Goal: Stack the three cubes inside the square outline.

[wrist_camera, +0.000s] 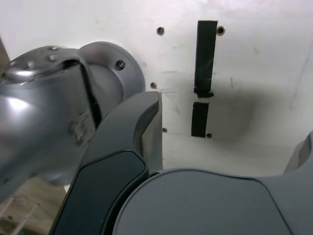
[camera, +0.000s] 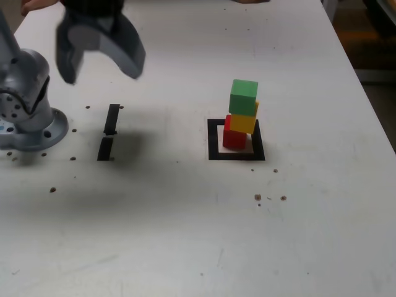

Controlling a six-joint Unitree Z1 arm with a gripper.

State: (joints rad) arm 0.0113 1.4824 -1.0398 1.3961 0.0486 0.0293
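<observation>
Three cubes stacked: red cube (camera: 234, 137) lowest, yellow cube (camera: 244, 121) middle, green cube (camera: 244, 97) top | stack inside square outline (camera: 215, 140), apparently leaning toward the exterior view's right | gripper (camera: 102, 68) blurred, jaws apart, empty, well apart from stack, above two tape strips (camera: 109, 132).

The table (camera: 185, 235) is a smooth, matt white surface, dotted with small dark holes. The square outline (camera: 215, 141) and the two tape strips (camera: 109, 133) look like matt black tape. The three cubes (camera: 242, 115) have flat, solid-coloured faces with little shine. The arm's base (wrist_camera: 44, 98) is brushed, glossy metal; the gripper (camera: 99, 52) looks like smooth, dull grey plastic.
</observation>
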